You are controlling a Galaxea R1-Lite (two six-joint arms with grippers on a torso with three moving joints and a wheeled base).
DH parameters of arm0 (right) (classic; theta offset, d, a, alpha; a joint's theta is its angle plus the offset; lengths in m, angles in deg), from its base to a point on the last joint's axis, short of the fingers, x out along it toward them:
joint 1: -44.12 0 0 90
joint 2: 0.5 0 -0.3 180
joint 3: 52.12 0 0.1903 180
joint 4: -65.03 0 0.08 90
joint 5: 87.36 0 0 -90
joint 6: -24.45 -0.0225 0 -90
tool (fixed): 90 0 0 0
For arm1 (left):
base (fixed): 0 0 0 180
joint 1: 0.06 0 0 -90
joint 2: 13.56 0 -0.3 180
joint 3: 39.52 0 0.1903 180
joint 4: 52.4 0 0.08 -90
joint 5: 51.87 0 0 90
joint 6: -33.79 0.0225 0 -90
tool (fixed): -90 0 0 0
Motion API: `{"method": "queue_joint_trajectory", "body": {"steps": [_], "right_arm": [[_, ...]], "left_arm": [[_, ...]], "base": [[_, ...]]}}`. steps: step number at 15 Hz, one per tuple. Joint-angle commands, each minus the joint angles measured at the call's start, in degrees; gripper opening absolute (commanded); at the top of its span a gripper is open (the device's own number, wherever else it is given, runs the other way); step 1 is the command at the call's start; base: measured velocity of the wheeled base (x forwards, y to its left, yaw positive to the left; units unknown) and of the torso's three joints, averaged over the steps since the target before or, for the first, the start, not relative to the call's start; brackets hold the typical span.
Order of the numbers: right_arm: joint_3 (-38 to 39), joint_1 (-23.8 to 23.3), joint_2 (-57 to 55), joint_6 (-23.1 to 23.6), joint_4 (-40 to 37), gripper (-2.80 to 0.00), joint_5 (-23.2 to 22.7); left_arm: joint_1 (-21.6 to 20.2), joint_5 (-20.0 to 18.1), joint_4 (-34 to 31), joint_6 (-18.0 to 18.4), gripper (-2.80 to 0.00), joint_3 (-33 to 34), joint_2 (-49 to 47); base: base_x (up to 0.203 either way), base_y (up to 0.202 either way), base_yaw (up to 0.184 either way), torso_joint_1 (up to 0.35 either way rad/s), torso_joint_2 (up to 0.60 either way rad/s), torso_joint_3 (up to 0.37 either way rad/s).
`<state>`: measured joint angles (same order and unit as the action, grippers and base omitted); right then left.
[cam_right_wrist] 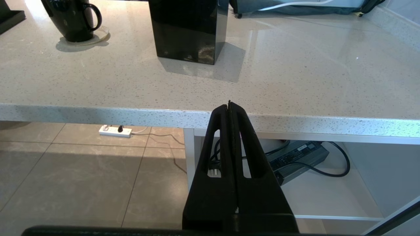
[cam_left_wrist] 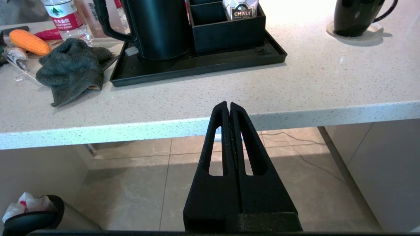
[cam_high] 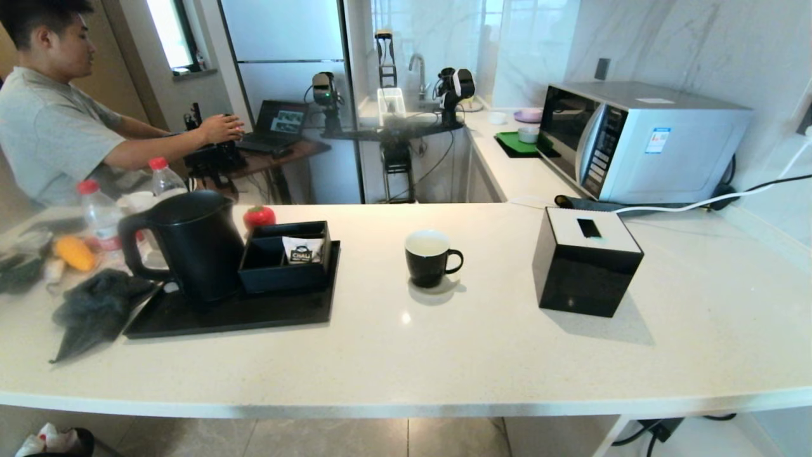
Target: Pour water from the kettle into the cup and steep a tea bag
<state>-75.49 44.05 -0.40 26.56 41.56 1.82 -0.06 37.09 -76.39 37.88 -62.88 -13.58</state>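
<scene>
The matte black, jug-shaped kettle point(cam_high: 190, 244) is seen upright on a flat black tray point(cam_high: 254, 314) at the left of the speckled pale stone bench point(cam_high: 444, 355), touching a compartmented black box point(cam_high: 288, 257) in which a white sachet point(cam_high: 303, 249) is propped. The glossy black cup point(cam_high: 430, 257), white inside, is set apart to the right on a clear coaster. The left hand point(cam_left_wrist: 228, 105) and right hand point(cam_right_wrist: 229, 105) are held in front of the bench edge, higher than its top, each with fingers pressed together, empty.
</scene>
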Motion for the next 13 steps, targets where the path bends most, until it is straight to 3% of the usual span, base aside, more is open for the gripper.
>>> {"method": "queue_joint_trajectory", "body": {"steps": [1, 13], "right_arm": [[0.0, 0.07, -0.1, -0.18, 0.1, -2.8, -0.06], [0.0, 0.07, -0.1, -0.22, 0.1, -2.8, -0.06]], "left_arm": [[0.0, -0.1, 0.01, 0.03, -2.8, 0.0, 0.02], [0.0, -0.11, 0.01, 0.03, -2.8, 0.0, 0.02]], "base": [[0.0, 0.0, 0.0, 0.0, 0.0, 0.0], [0.0, 0.0, 0.0, 0.0, 0.0, 0.0]]}}
